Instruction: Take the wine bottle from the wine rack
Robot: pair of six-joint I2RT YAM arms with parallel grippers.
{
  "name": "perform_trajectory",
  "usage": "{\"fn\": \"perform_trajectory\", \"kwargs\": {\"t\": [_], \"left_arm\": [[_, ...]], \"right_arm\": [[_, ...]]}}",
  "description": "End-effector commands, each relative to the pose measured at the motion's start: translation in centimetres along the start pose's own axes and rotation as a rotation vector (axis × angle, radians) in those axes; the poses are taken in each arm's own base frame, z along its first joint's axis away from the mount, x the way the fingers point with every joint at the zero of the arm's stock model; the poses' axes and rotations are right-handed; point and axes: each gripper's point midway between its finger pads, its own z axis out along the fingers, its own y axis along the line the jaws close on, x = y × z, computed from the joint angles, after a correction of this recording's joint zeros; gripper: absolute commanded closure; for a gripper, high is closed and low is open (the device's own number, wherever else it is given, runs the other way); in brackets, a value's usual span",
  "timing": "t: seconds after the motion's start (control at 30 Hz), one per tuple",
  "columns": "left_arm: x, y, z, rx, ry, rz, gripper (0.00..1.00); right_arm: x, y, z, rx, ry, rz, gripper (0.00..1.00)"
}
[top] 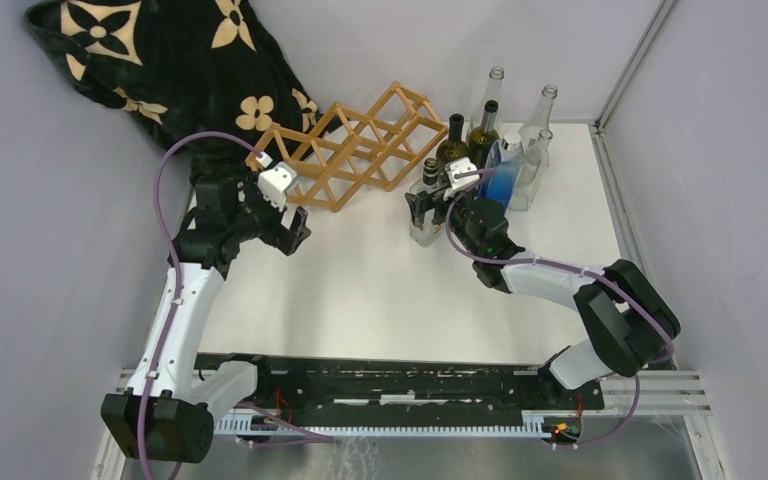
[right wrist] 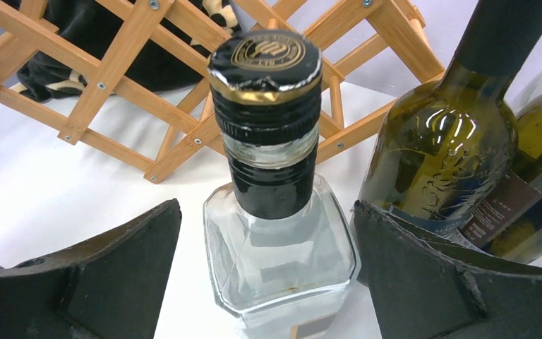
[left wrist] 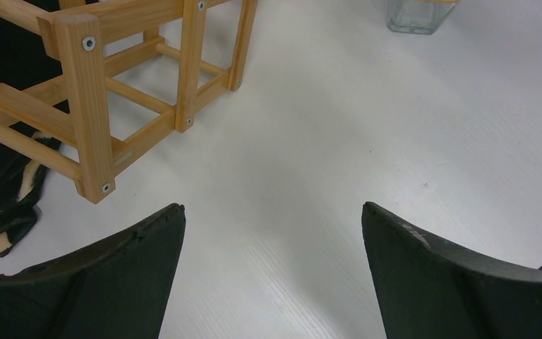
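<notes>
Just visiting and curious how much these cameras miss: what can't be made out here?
- Top view: middle of the clear square bottle, partly hidden by the right pincer.
- Right wrist view: label on the green bottle, cut off by a pincer finger and the frame edge.
- Left wrist view: most of the wine rack, cut off by the top edge.
- Top view: blue item among the bottles, partly hidden by the right gripper.

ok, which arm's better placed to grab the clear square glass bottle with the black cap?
Right. The right gripper stands open with a finger on each side of the clear square glass bottle. The left gripper, also open, hangs over white table beside the light-brown wooden lattice rack.
</notes>
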Motion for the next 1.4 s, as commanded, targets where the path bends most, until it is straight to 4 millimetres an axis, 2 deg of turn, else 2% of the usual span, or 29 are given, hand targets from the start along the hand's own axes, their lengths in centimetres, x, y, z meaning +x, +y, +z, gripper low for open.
{"fn": "perform_trajectory", "kwargs": {"t": [0.0, 0.1, 0.2, 0.3, 0.47, 0.63, 0.77, 0.83, 0.93, 1.03, 1.07, 1.13, 1.23, 1.37], "left_arm": [[-1.6, 1.1, -0.6, -0.056, -0.068, -0.025, 0.00], [-1.8, 1.9, -0.5, -0.077, -0.073, -0.043, 0.00], [-1.5, 3.1, -0.2, -0.117, -0.083, -0.064, 0.00], [-0.7, 4.0, 0.9, -0.155, -0.094, -0.095, 0.00], [2.3, 4.0, 4.1, -0.136, -0.083, -0.161, 0.00], [4.8, 4.5, 6.3, -0.154, -0.061, -0.229, 0.00], [7.3, 5.2, 7.6, -0.204, -0.048, -0.191, 0.00], [8.5, 4.9, 8.2, -0.186, -0.039, -0.158, 0.00], [9.9, 4.7, 9.2, -0.179, -0.022, -0.162, 0.00], [10.6, 5.4, 10.1, -0.220, -0.044, -0.183, 0.00], [10.7, 6.6, 10.0, -0.257, -0.070, -0.205, 0.00], [11.1, 7.1, 10.4, -0.279, -0.102, -0.235, 0.00], [10.8, 7.7, 10.5, -0.320, -0.192, -0.240, 0.00], [10.2, 8.1, 9.6, -0.374, -0.327, -0.217, 0.00]], "right_arm": [[-2.7, 0.3, -1.4, -0.028, -0.034, -0.004, 0.02], [-2.9, 0.4, -3.4, -0.041, -0.006, 0.021, 0.02], [-2.6, 0.1, -6.2, -0.026, 0.037, 0.075, 0.02], [-1.4, -1.6, -9.3, 0.070, 0.088, 0.136, 0.02], [0.5, -5.2, -13.6, 0.262, 0.134, 0.140, 0.02], [3.0, -8.4, -16.4, 0.434, 0.212, 0.079, 0.02], [3.7, -11.9, -19.2, 0.643, 0.129, 0.065, 0.02], [4.2, -12.6, -20.0, 0.671, 0.075, 0.047, 0.02], [5.4, -13.5, -21.0, 0.701, 0.090, -0.049, 0.02], [5.9, -16.4, -24.2, 0.915, 0.082, -0.120, 0.02], [5.8, -17.1, -25.2, 0.955, 0.060, -0.158, 0.02], [6.2, -17.8, -26.9, 0.981, 0.015, -0.206, 0.02], [7.1, -19.2, -28.0, 1.070, 0.039, -0.190, 0.02], [8.1, -20.5, -28.8, 1.125, 0.074, -0.205, 0.02]]}}
